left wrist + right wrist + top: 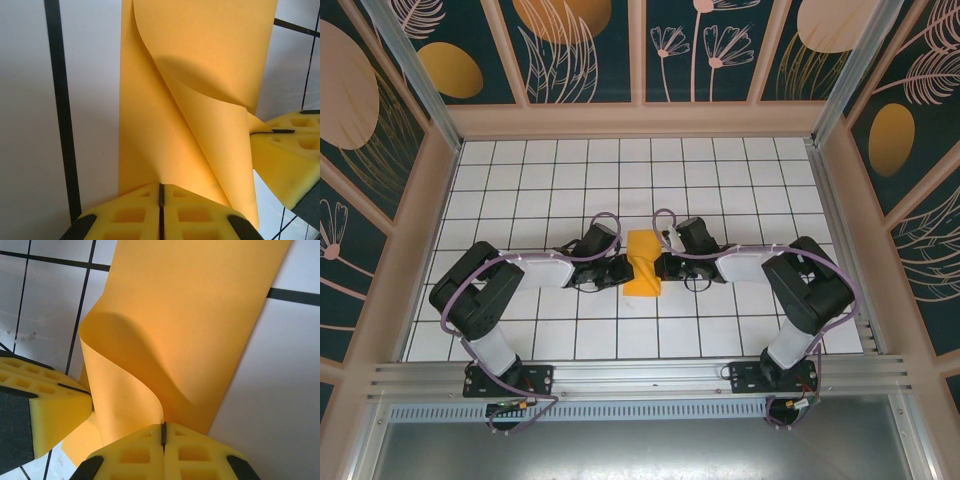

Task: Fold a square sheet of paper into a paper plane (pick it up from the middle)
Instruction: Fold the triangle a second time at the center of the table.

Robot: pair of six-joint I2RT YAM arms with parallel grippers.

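Observation:
The square sheet of paper [642, 262] is orange-yellow and lies partly curled over between the two arms at the table's middle. My left gripper [620, 268] pinches its left edge, my right gripper [663, 266] its right edge. Seen from the left wrist, the sheet [200, 90] bends up from the shut yellow left gripper [161, 186], and the other gripper's fingers [287, 150] show at the right. From the right wrist, the paper [190, 325] curls away from the shut right gripper [163, 426], with the left gripper's fingers [50, 405] at the left. No paper plane shape shows; the sheet is one bent strip.
The table [520, 190] is white with a black grid. Beige frame walls [640, 120] with dark leafy wallpaper enclose it on three sides. A metal rail [640, 378] runs along the near edge where both arm bases stand.

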